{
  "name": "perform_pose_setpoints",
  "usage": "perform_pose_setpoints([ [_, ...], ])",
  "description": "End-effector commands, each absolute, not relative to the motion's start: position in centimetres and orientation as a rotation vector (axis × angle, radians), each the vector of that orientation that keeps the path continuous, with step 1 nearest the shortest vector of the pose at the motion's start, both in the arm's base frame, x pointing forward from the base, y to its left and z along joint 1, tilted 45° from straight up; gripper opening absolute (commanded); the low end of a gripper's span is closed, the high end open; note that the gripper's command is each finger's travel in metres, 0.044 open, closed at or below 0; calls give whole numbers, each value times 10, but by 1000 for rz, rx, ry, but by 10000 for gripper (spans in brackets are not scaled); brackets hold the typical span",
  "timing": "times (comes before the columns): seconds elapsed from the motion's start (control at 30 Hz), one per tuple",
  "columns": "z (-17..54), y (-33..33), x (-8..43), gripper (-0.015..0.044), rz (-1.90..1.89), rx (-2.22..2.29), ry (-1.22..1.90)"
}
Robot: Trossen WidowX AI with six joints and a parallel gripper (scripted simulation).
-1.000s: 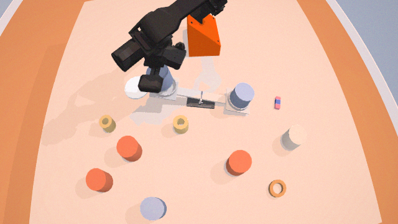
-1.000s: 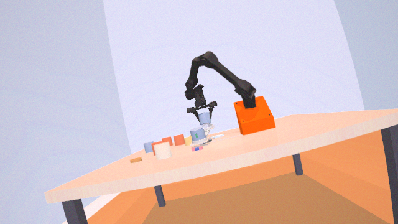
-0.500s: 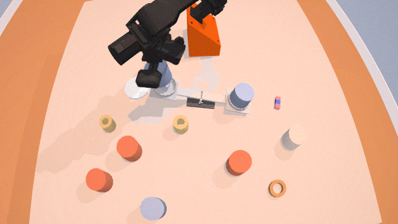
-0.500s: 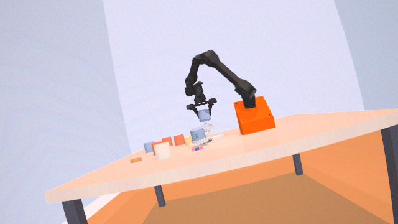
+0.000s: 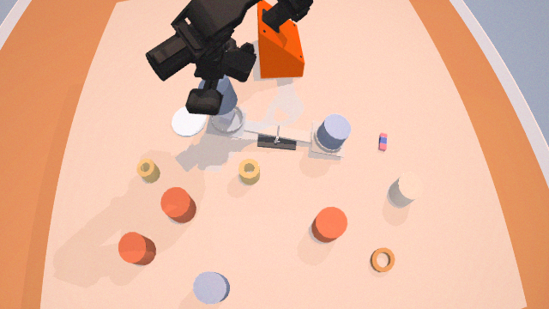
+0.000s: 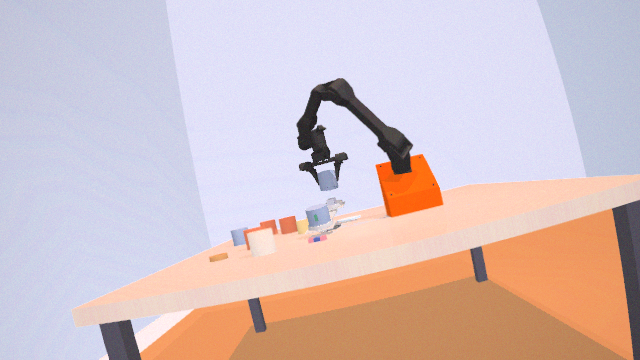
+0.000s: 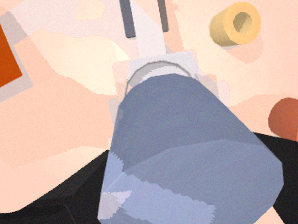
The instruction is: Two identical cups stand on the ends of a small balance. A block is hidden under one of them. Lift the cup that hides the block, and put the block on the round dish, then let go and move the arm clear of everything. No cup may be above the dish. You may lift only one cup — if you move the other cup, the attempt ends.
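Note:
My gripper (image 5: pixel 222 87) (image 6: pixel 328 180) is shut on one blue-grey cup (image 5: pixel 228 98) (image 6: pixel 328 183) (image 7: pixel 170 120), held in the air above the left pan of the balance (image 5: pixel 300 136) (image 7: pixel 150 40). The cup hides most of that pan in the wrist view. Something pale shows inside the pan's ring in the top view; whether it is the block I cannot tell. The other blue-grey cup (image 5: pixel 334 133) (image 6: pixel 318 215) stands upright on the right pan. The round white dish (image 5: pixel 187 122) (image 6: pixel 351 219) lies just left of the left pan, with no cup seen standing on it.
A yellow hollow cylinder (image 5: pixel 250 172) (image 7: pixel 235 25) stands before the balance, another (image 5: pixel 148 170) farther left. Several red cylinders, a lilac cylinder (image 5: pixel 211 287), a cream cylinder (image 5: pixel 405 190) and an orange ring (image 5: pixel 373 260) lie farther out. A small pink-and-blue block (image 5: pixel 383 142) (image 6: pixel 317 239) lies right of the balance.

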State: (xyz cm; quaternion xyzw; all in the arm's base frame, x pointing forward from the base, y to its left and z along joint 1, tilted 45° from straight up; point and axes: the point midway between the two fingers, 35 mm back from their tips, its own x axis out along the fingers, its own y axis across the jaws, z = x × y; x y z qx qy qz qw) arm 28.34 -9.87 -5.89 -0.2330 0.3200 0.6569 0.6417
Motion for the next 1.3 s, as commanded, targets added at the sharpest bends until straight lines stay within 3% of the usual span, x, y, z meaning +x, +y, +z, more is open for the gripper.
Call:
perform_pose_setpoints([
  [0.0,-52,-106,286,0,1491,-550,727],
  [1.27,-51,-105,282,0,1498,-531,728],
])
